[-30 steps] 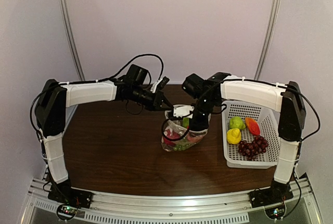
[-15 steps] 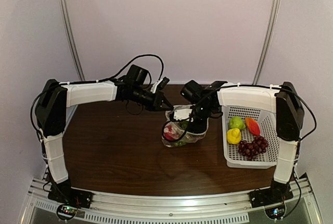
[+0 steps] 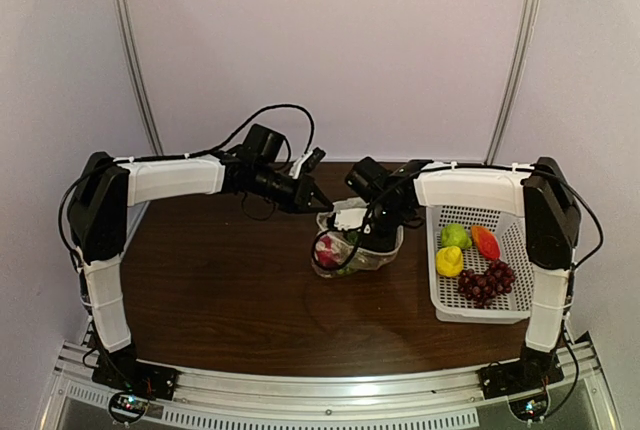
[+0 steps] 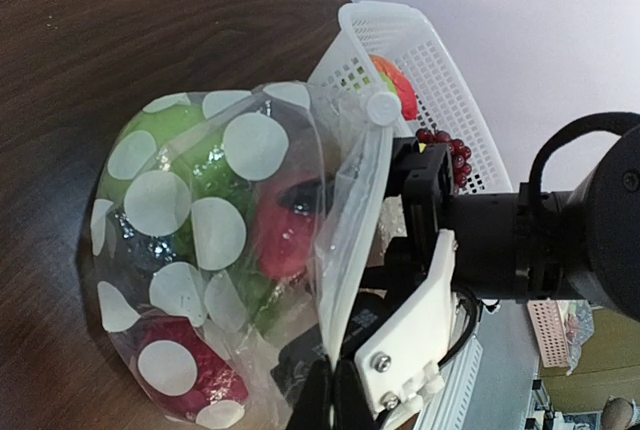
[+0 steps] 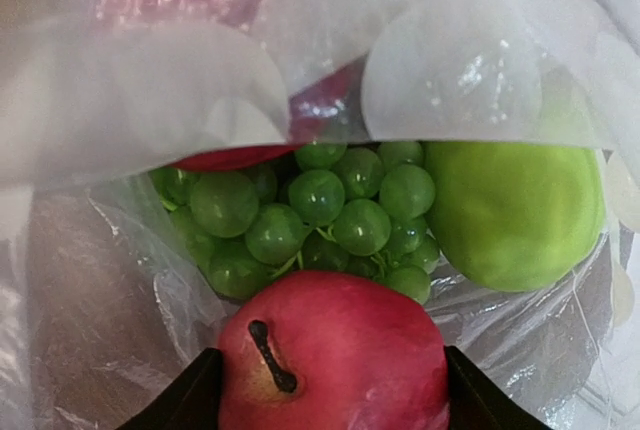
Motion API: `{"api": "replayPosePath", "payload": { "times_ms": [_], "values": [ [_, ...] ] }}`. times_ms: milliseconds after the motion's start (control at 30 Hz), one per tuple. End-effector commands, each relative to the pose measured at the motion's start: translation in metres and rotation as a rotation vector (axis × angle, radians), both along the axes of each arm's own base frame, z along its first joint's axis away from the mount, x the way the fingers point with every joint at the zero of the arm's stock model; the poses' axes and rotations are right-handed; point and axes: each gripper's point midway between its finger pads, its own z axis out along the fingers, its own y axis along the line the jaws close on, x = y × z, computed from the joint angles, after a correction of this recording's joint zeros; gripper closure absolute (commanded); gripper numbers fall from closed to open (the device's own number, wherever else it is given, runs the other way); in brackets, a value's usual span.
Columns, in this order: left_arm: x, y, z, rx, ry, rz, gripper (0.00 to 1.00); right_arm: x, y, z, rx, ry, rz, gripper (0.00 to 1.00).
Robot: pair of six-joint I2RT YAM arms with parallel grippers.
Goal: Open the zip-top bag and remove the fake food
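Now, over the table, the right arm has dipped deeper into the bag in the middle, so we think another piece comes out soon. We count two arms, one basket and one bag. The left gripper pinches the bag's rim tight. The right gripper has its jaws on both sides of a red apple; we cannot tell if they squeeze. Four fruits lie in the basket, at least four in the bag.

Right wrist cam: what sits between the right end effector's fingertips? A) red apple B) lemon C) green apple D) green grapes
A: the red apple with a dark stem lies between the fingers of the right end effector, inside the zip-top bag; green grapes and green apple lie beyond.
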Motion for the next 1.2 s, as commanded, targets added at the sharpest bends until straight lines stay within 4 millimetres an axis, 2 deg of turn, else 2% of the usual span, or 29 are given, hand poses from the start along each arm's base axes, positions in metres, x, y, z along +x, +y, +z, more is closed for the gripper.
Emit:
{"api": "replayPosePath", "payload": {
  "times_ms": [0, 100, 200, 500, 733, 833, 967, 1167],
  "values": [
    [0.004, -0.002, -0.004, -0.006, -0.008, 0.006, 1.0, 0.001, 0.012, 0.058, 0.136, -0.039, 0.004, 0.49],
    [0.004, -0.002, -0.003, -0.007, -0.011, 0.005, 1.0, -0.006, 0.024, 0.087, 0.241, -0.035, 0.033, 0.5],
    [0.004, -0.002, -0.001, -0.006, -0.015, 0.005, 1.0, -0.011, 0.032, 0.107, 0.318, -0.037, 0.046, 0.5],
    [0.005, 0.0, 0.005, 0.0, -0.038, 0.01, 1.0, -0.027, 0.041, 0.13, 0.421, 0.015, 0.068, 0.51],
    [0.006, 0.001, 0.009, 0.003, -0.054, 0.014, 1.0, -0.043, 0.036, 0.171, 0.497, -0.013, 0.105, 0.51],
    [0.006, 0.001, 0.007, 0.006, -0.054, 0.014, 1.0, -0.045, 0.025, 0.186, 0.512, -0.032, 0.094, 0.51],
    [0.006, 0.002, 0.006, 0.009, -0.056, 0.015, 1.0, -0.04, -0.001, 0.197, 0.53, -0.049, 0.043, 0.52],
    [0.006, 0.001, 0.007, 0.01, -0.059, 0.013, 1.0, -0.024, -0.063, 0.194, 0.528, -0.048, -0.106, 0.52]
  ]
}}
